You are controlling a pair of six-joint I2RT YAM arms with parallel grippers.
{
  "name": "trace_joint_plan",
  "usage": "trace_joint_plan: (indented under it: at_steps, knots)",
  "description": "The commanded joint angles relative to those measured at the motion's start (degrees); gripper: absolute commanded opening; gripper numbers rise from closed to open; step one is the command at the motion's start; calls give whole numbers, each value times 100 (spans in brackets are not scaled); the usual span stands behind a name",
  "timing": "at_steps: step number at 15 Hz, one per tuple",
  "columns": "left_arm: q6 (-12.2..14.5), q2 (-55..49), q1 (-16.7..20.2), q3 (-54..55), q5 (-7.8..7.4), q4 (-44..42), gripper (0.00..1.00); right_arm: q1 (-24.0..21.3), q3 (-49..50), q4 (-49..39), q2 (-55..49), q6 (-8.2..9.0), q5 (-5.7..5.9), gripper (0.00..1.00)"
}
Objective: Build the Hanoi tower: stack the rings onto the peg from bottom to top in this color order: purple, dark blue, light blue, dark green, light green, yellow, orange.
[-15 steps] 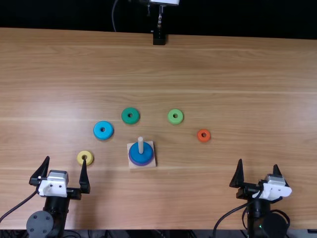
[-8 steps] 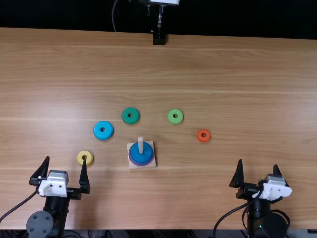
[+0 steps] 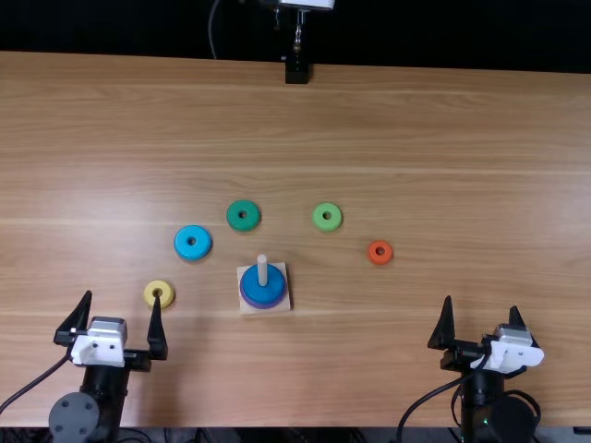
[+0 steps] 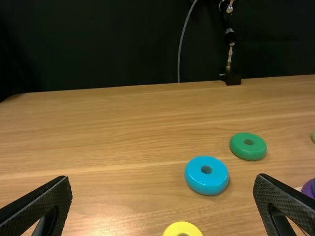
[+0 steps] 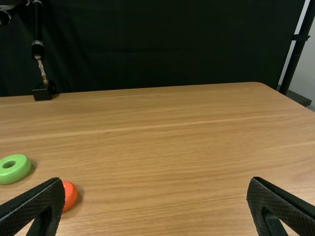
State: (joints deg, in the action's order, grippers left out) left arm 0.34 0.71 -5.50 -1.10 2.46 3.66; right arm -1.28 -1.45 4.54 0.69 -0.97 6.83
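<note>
Both pairs of my jaws stand open; a purple ring [image 4: 307,189] and dark blue ring [image 3: 263,293] circle the peg [image 3: 262,271]

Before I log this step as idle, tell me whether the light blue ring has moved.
No; the light blue ring lies where it did, left of the peg.

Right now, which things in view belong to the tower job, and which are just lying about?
For the tower:
- square pale wooden base, upright pale peg, round purple ring, round dark blue ring
- loose round rings: light blue, dark green, light green, yellow, orange

Not for it:
- black block with metal rod, far edge
- thin grey cable
</note>
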Motion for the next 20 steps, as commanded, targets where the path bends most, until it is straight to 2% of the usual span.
trace_joint_plan:
  at_steps: [1, 3, 5, 9, 11, 13, 14, 16, 17, 20]
  knots:
    - [29, -71, 58, 110, -45, -50, 100, -57, 66, 175, -69, 23, -8, 100]
    - [50, 157, 49, -136, 60, -419, 100, -57, 66, 175, -69, 13, -8, 100]
    - [61, 1115, 49, -944, 187, -630, 100, -57, 66, 175, -69, 13, -8, 100]
    - [72, 2952, 31, -2799, 229, -218, 100, -57, 66, 175, -69, 13, 3, 100]
    - [82, 3770, -268, -3361, 239, 151, 100, -57, 66, 175, -69, 13, -8, 100]
    - [114, 4385, -786, -3818, 271, 383, 100, -57, 66, 175, -69, 13, 3, 100]
    - [367, 4473, -865, -3818, 397, 393, 100, -57, 66, 175, -69, 13, -8, 100]
    - [1253, 4394, -874, -3792, 619, 362, 100, -57, 66, 175, -69, 13, 3, 100]
    - [1453, 4323, -874, -3783, 693, 393, 100, -65, 66, 175, -69, 13, -8, 100]
    - [1453, 4077, -857, -3546, 746, 383, 100, -65, 66, 175, -69, 13, -8, 100]
